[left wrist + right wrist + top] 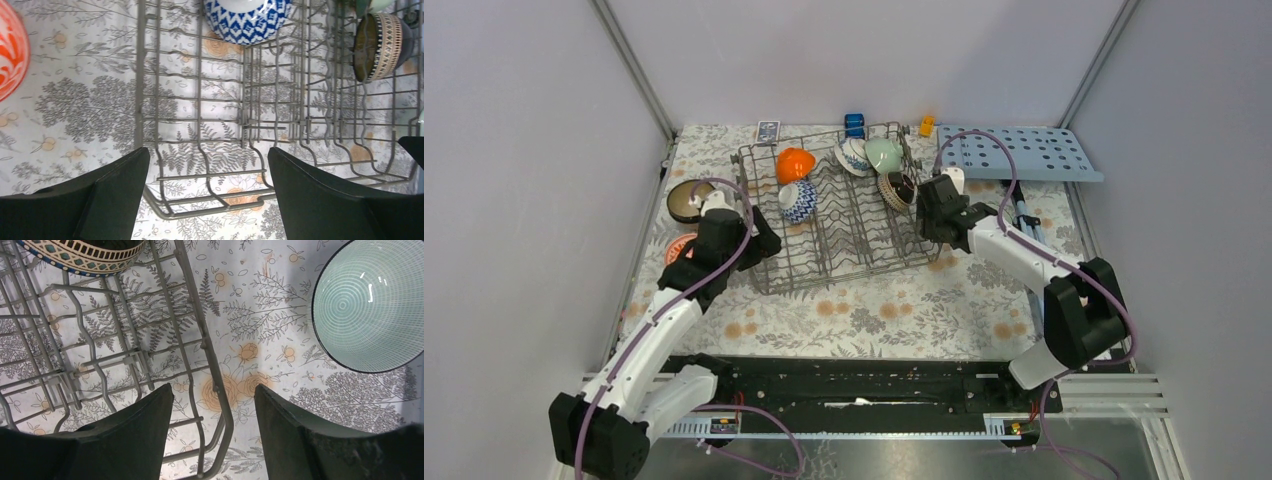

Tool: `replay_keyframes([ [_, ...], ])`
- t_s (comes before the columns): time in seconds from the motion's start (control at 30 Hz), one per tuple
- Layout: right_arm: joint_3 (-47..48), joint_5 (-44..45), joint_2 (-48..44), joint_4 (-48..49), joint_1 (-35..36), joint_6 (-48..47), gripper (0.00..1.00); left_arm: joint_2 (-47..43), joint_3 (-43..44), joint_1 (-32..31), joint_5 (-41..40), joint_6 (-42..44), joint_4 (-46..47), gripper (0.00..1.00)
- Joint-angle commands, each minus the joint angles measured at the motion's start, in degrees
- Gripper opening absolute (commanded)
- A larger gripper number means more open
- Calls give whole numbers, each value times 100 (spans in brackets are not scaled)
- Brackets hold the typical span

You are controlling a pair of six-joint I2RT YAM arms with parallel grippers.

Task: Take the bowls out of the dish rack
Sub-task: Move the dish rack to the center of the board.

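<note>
The grey wire dish rack stands mid-table. In it I see an orange bowl, a blue-and-white bowl, a second blue-and-white one, a pale green bowl and a dark brown banded bowl. On the cloth to the left lie a dark brown bowl and a red-and-white bowl. Right of the rack sits a pale green ringed bowl. My left gripper hangs open over the rack's near left corner. My right gripper is open above the rack's right rim, holding nothing.
A light-blue board with holes lies at the back right. Small items line the back edge: a patterned card, a blue block and a yellow piece. Grey walls close in on three sides.
</note>
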Motion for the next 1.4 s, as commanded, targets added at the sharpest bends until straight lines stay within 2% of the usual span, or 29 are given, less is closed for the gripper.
replay_keyframes([
  [0.0, 55, -213, 162, 318, -179, 136, 67, -174, 103, -8, -670, 205, -363, 94],
  [0.23, -100, -391, 154, 468, -229, 101, 63, -326, 348, 20, -1888, 448, -905, 99],
  [0.33, -130, -492, 161, 519, -227, 88, 60, -237, 301, 283, -2002, 550, -999, 99],
  [0.43, -125, -583, 225, 549, -228, 134, 58, -175, 187, 719, -1649, 605, -909, 99],
  [0.63, -185, -799, 289, 659, -232, 261, 56, -9, -37, 1116, -873, 473, -618, 97],
  [1.13, -535, -1119, 21, 781, -228, 389, 51, 812, -404, 1083, -125, 120, 77, 84],
  [1.37, -574, -1187, -157, 692, -219, 381, 45, 1191, -577, 800, -230, -119, 147, 70],
])
